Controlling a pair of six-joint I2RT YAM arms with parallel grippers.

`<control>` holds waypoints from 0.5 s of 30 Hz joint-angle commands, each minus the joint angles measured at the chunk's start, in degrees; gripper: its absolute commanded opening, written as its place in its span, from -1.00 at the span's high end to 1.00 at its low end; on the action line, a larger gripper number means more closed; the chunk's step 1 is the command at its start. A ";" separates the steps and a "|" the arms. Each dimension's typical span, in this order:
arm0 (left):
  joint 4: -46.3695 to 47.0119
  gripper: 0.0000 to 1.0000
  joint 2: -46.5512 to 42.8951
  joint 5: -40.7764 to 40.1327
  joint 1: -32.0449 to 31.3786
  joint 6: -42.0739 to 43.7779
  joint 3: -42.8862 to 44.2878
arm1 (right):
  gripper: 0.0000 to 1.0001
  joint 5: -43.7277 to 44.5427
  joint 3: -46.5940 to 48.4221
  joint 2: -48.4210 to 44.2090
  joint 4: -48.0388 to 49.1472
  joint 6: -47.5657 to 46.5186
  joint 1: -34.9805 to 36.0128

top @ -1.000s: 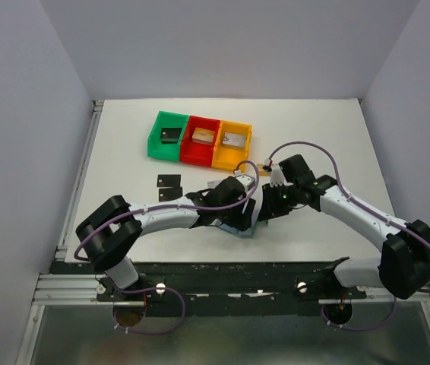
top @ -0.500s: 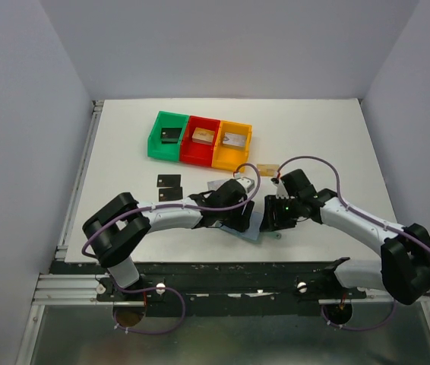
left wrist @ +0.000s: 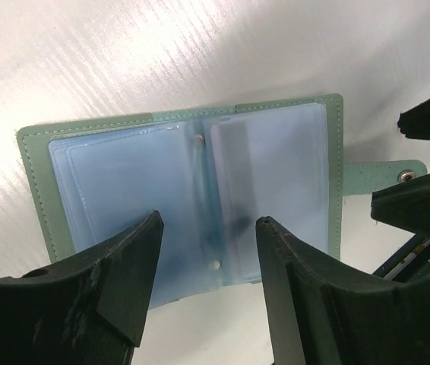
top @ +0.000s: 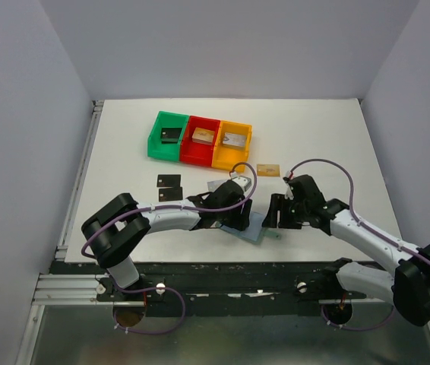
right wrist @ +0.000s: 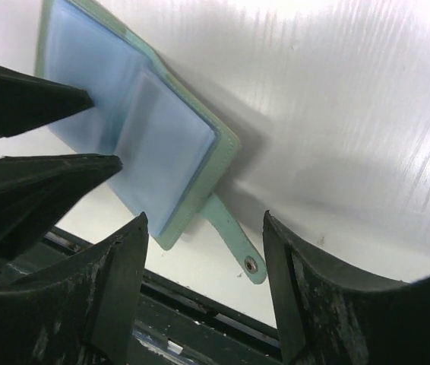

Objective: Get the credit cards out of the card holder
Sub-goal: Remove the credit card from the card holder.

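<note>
Left gripper [left wrist: 209,228] stands wide over the open card holder [left wrist: 276,167], right gripper [right wrist: 203,228] wide and empty beside it. I see the holder near the front edge of the table [top: 329,137]

both arms reach inward, left end effector [left wrist: 209,220] and right end effector [right wrist: 205,217] close together, jaws apart

The left gripper [top: 241,222] covers part of the card holder [top: 257,230] in the top view; a large pale area shows. A silvery card [top: 214,185] lies partly under that arm. In the left wrist view the right pocket is a blurred pale shape (unclear whether a card is inside, or its colour). The right wrist view cuts off the holder's top corner, and the contents of the coloured bins [top: 198,157] are too small to tell
</note>
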 commanded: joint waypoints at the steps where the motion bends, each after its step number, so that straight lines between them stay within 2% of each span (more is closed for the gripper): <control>1: -2.32 -0.36 0.65 -1.41 0.22 -0.89 -2.06 | -0.36 -0.07 -3.67 1.16 2.42 3.26 -0.32; 9: -2.06 -0.36 0.21 -1.50 0.31 -0.89 -2.50 | -0.25 -1.56 -6.23 1.95 4.97 5.20 -0.40; 12: -2.06 -0.36 0.12 -1.50 0.40 -0.80 -2.41 | -0.06 -3.58 -7.02 3.44 7.08 5.56 -0.32; 15: -1.88 -0.36 -0.23 -1.50 0.40 -0.98 -2.58 | 0.27 -5.16 -7.54 4.85 9.01 6.26 -0.32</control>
